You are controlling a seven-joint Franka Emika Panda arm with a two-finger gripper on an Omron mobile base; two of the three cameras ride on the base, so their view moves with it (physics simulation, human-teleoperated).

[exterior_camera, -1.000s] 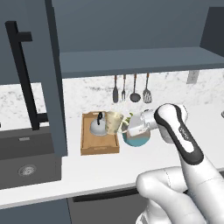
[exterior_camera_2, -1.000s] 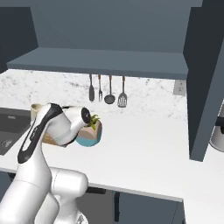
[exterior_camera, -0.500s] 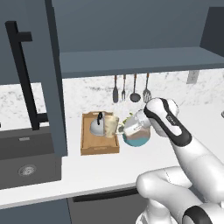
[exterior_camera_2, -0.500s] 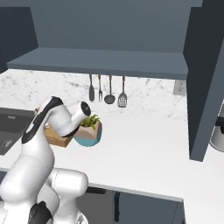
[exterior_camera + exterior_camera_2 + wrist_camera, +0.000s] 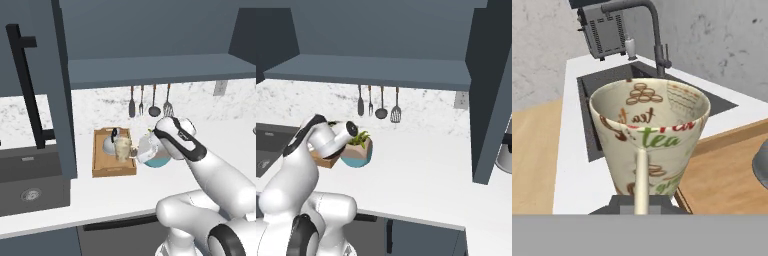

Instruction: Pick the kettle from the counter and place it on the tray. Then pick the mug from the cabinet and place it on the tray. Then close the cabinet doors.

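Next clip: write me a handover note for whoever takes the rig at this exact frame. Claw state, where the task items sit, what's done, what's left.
Claw: shut on the mug, carried upright over the tray's right part; not set down yet.
Kettle: already on the tray, at its back.
Tray: on the counter between the sink and a plant pot.
Cabinet doors: left door and right door both open.
Done: kettle placed, mug taken out.
Left: lower and release the mug, close both doors.

Cream ceramic mug point(image 5: 649, 142) printed with brown, red and green tea motifs (lettering included); light-brown wooden tray point(image 5: 114, 167); silver-grey kettle point(image 5: 110, 145).
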